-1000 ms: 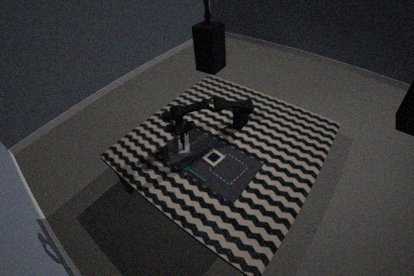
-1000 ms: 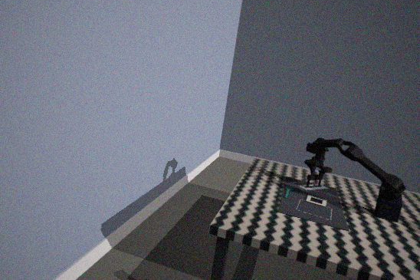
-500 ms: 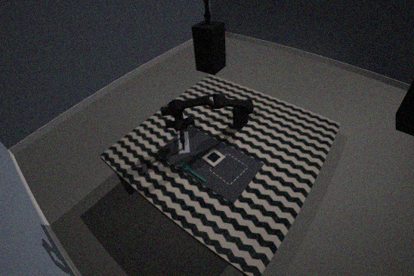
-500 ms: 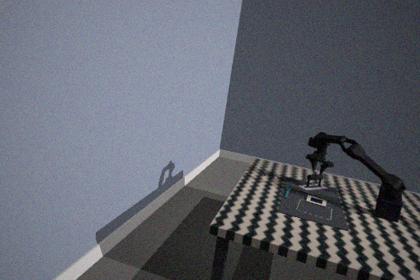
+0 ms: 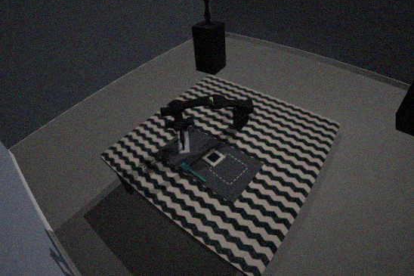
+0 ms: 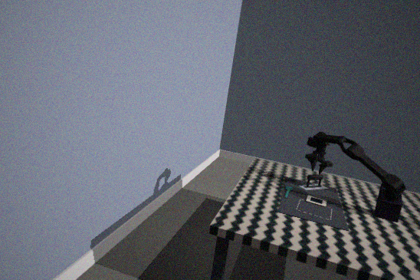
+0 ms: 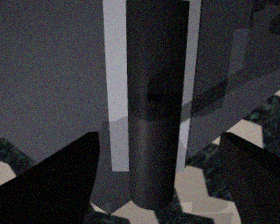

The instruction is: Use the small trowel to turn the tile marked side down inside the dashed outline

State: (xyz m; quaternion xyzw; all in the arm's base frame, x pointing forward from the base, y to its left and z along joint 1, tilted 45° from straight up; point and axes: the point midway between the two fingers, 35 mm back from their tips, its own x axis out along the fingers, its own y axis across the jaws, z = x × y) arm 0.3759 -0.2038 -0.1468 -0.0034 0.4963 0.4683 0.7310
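Observation:
The small trowel lies at the mat's far-left end; its pale blade (image 5: 183, 148) (image 6: 313, 186) (image 7: 118, 63) and dark round handle (image 7: 153, 96) show. My gripper (image 5: 183, 139) (image 6: 314, 179) (image 7: 157, 145) is open and stands right over the trowel, with the handle between the spread fingers and a gap on each side. The tile (image 5: 214, 158) (image 6: 316, 200) lies flat on the dark mat (image 5: 234, 191) (image 6: 337, 222) with its dark square mark facing up. It sits at the far-left side of the dashed outline (image 5: 220, 177) (image 6: 314, 215).
A teal strip (image 5: 193, 172) (image 6: 288, 191) lies on the mat's edge beside the tile. The arm's base (image 5: 242, 116) (image 6: 388, 203) stands on the zigzag table (image 5: 264, 134) (image 6: 268, 225). A dark pedestal (image 5: 208, 51) and a dark box (image 5: 406, 116) stand on the floor beyond.

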